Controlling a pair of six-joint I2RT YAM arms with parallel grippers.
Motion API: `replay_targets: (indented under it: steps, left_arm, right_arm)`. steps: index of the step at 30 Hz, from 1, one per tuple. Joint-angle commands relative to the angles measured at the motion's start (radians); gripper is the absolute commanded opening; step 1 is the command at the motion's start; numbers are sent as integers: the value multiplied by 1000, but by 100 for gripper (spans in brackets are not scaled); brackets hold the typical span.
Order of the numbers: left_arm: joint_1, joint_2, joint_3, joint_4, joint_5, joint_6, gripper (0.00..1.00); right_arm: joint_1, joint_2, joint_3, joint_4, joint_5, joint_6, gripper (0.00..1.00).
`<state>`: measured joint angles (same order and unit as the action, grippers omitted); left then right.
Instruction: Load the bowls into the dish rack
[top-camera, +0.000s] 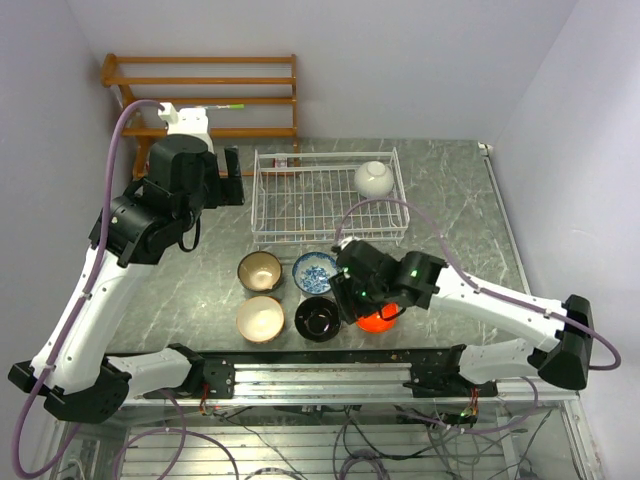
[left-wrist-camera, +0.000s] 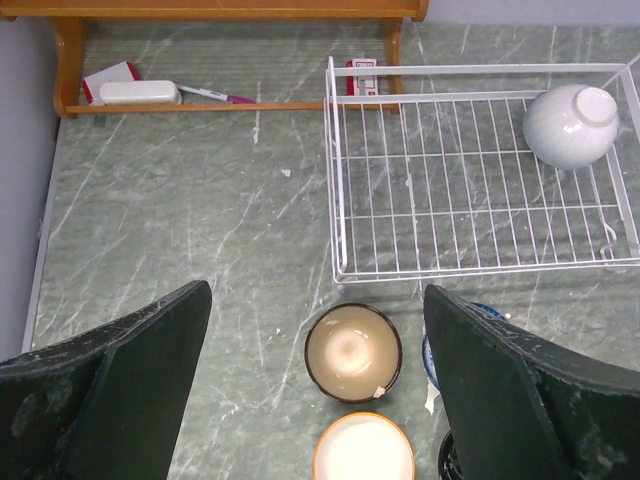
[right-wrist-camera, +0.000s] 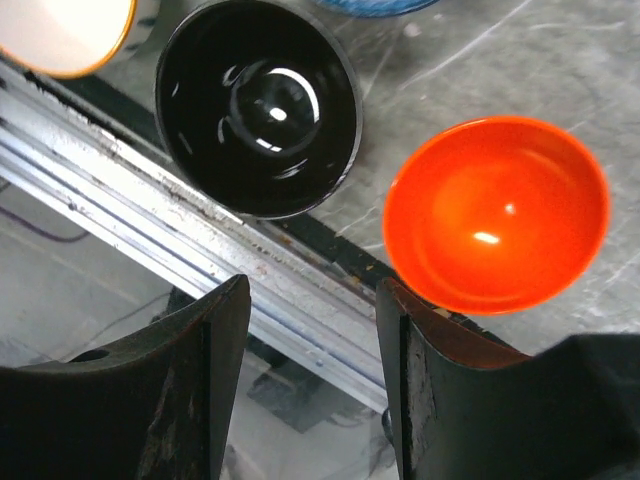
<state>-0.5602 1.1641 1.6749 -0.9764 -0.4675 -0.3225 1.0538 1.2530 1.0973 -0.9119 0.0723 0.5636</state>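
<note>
Top external view hides most of the orange-red bowl (top-camera: 379, 321) beneath the right arm (top-camera: 480, 298); only a bright sliver shows near the veined stone bench's (top-camera: 200, 290) front edge. Right wrist view shows it whole, smooth and shiny, with the right claw (right-wrist-camera: 312, 300) spread apart over the metal rail (right-wrist-camera: 120, 200); one black finger (right-wrist-camera: 430, 390) overlaps the rim, contact unclear. Beside it sits the glossy black bowl (right-wrist-camera: 258, 105), mirror-bright inside. Left claw (left-wrist-camera: 317, 295) hangs wide apart, the brown bowl (left-wrist-camera: 353, 352) with its matte tan inside seen between its fingers (left-wrist-camera: 130, 390). There the cream-beige bowl (left-wrist-camera: 364, 452) is cut off by the lower edge, and a finger covers nearly all of the blue-and-white bowl (top-camera: 314, 271). The white bowl (left-wrist-camera: 570, 125) lies upturned in the far right corner of the dish rack (left-wrist-camera: 335, 180), a thin white wire grid cropped on its right. Small items under the wooden shelf (top-camera: 200, 80) include a white case, a pen and red-and-white boxes.
</note>
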Motion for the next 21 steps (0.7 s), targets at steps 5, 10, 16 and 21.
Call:
replay_targets:
  steps: [5, 10, 16, 21]
  left_arm:
    - [-5, -63, 14, -44, -10, -48, 99]
    - [-5, -92, 31, -88, -40, -59, 99]
    - [-6, -96, 99, -142, -77, -51, 99]
    - [-6, -112, 102, -165, -88, -57, 99]
  right_arm:
    - [123, 67, -8, 68, 64, 83, 53]
    - [180, 126, -2, 185, 17, -6, 53]
    - [206, 197, 26, 130, 133, 35, 54]
    - [206, 134, 9, -12, 288, 202, 54]
